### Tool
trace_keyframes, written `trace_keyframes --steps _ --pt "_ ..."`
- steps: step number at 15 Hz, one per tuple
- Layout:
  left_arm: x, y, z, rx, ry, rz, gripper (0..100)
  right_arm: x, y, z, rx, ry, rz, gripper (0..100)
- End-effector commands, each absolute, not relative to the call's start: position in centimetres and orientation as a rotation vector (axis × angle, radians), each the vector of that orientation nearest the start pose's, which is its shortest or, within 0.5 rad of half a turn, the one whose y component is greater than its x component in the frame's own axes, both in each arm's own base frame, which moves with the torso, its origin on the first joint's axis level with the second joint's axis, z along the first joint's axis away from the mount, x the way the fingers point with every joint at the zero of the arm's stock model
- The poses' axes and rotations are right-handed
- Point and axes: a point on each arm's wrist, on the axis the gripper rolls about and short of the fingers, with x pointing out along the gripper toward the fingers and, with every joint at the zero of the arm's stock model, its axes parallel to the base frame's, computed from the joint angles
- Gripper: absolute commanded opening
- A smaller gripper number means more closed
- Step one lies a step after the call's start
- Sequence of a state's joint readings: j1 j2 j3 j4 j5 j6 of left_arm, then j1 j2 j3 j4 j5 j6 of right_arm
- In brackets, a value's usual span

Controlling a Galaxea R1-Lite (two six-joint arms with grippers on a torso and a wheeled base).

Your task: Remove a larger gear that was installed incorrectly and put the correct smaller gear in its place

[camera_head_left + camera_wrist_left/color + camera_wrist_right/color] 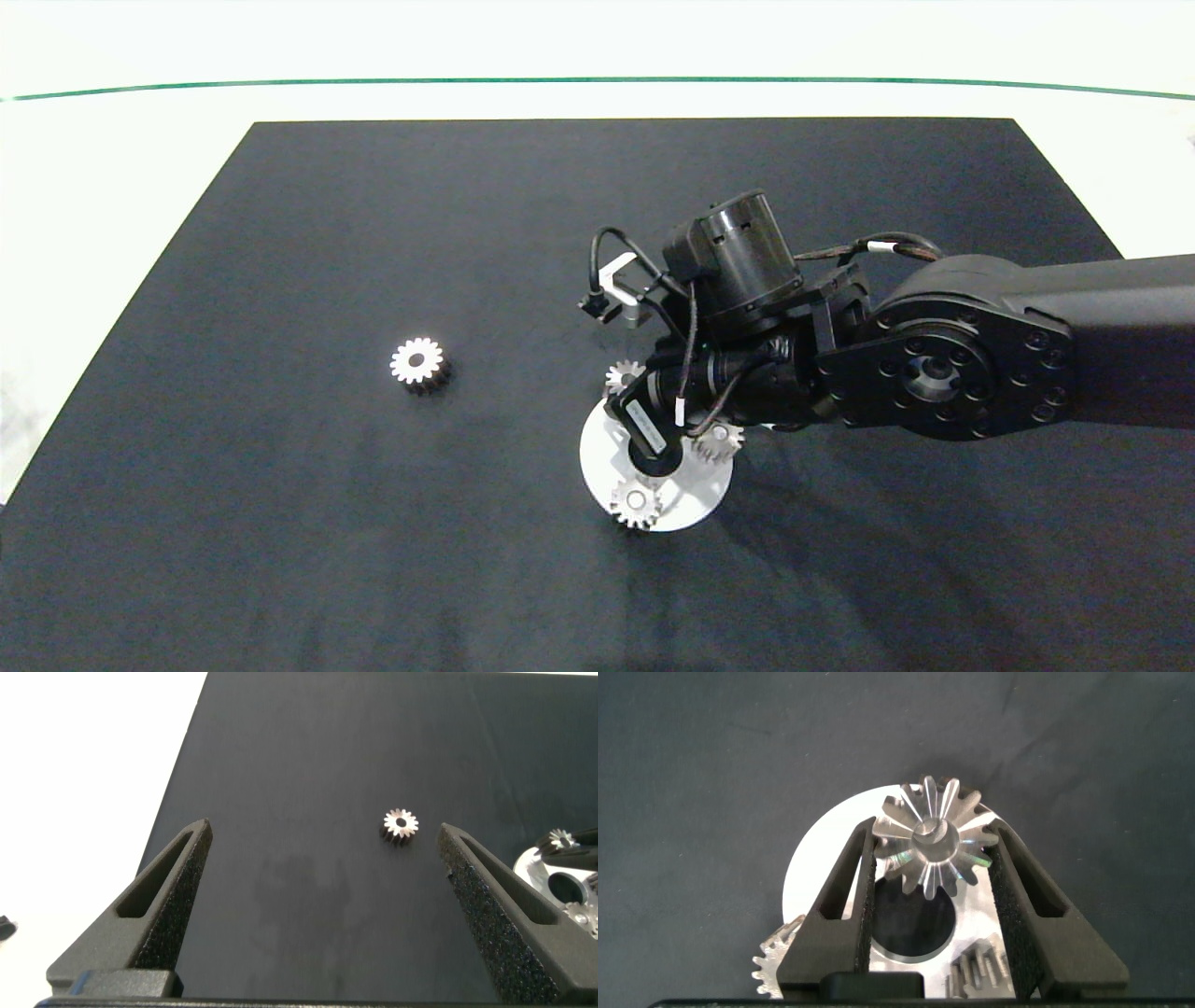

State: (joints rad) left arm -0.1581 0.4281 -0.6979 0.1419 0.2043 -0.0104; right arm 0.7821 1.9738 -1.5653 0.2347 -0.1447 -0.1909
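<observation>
Right gripper (932, 849) clamps the larger gear (934, 845) over the round white base plate (597, 457), right of centre. Smaller gear (419, 362) lies alone far left on the surface (280, 523). Left gripper (322, 840) spread wide.

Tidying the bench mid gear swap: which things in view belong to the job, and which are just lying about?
Job: larger gear; smaller gear, loose on the mat; white plate; right gripper at the larger gear.
Lying about: two other gears on the plate; left gripper, open, idle.
</observation>
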Motion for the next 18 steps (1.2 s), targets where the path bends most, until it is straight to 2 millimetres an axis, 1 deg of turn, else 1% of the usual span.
trace_keyframes --steps 1,6,11,12,18 --pt "-2.25 0.82 25.68 -0.034 -0.125 0.047 100 27.50 27.45 21.30 -0.482 0.532 0.681 22" --pt "-2.48 0.86 25.64 -0.037 -0.133 0.047 100 27.78 27.36 21.08 -0.482 0.537 0.664 22" --pt "-2.70 0.90 25.29 -0.035 -0.121 0.045 100 28.14 27.72 21.24 -0.475 0.525 0.662 22" --pt "-2.72 0.90 25.33 -0.035 -0.122 0.045 100 28.22 27.79 21.51 -0.472 0.515 0.660 22" --pt "-2.74 0.91 25.29 -0.035 -0.122 0.045 100 28.41 28.21 21.27 -0.479 0.517 0.654 22"
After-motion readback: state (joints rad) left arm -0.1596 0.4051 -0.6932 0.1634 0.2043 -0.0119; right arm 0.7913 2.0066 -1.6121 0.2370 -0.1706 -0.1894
